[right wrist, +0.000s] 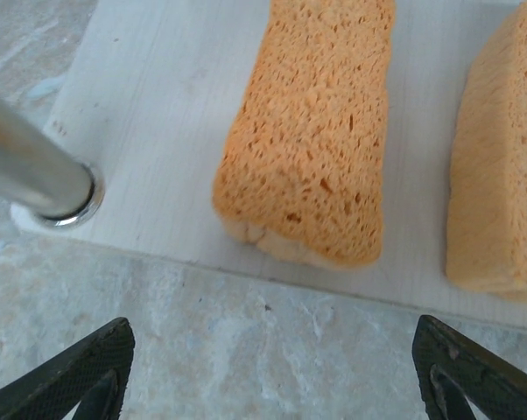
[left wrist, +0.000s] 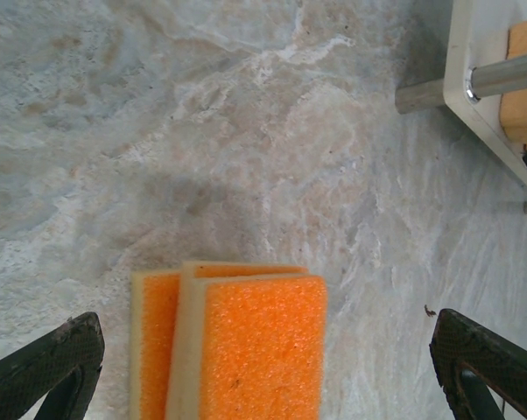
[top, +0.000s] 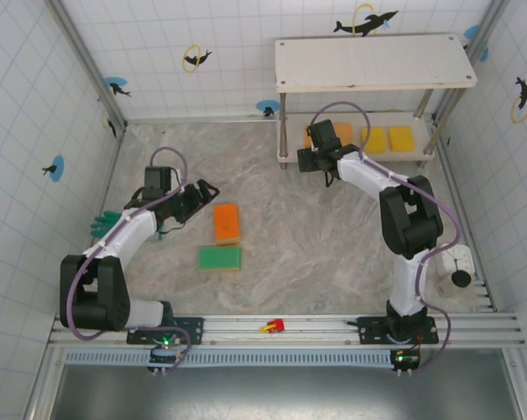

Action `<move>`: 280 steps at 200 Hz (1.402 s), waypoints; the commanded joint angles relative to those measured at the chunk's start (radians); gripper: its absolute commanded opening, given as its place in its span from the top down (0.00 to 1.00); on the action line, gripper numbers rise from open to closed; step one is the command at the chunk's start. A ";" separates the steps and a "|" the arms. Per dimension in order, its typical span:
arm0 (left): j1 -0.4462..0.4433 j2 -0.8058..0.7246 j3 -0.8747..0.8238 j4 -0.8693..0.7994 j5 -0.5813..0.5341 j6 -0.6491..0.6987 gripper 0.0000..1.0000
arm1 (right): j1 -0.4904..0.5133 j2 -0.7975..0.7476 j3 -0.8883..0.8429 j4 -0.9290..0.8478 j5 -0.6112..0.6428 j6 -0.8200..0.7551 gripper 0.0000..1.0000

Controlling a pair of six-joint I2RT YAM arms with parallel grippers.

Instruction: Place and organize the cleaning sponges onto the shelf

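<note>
No readable text, labels, brands or numbers anywhere.

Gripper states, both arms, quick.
Left gripper: open, holding nothing; stacked orange sponges lie just ahead.
Right gripper: open, holding nothing; faces a pale orange sponge on the shelf.
</note>
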 commanded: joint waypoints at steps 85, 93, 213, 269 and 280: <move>-0.002 -0.032 0.037 -0.078 -0.036 0.038 0.03 | 0.026 -0.135 -0.088 -0.052 0.041 -0.053 0.13; -0.002 -0.034 0.035 -0.089 -0.046 0.041 0.03 | 0.027 -0.144 -0.097 -0.062 0.029 -0.060 0.13; -0.001 -0.193 0.025 -0.416 -0.137 -0.052 0.03 | 0.186 -0.308 -0.321 -0.065 -0.280 -0.209 0.12; 0.000 -0.311 0.015 -0.611 -0.205 -0.128 0.03 | 0.251 -0.301 -0.364 0.012 -0.360 -0.193 0.12; -0.001 -0.333 0.005 -0.619 -0.217 -0.141 0.03 | 0.273 -0.307 -0.374 0.042 -0.393 -0.190 0.12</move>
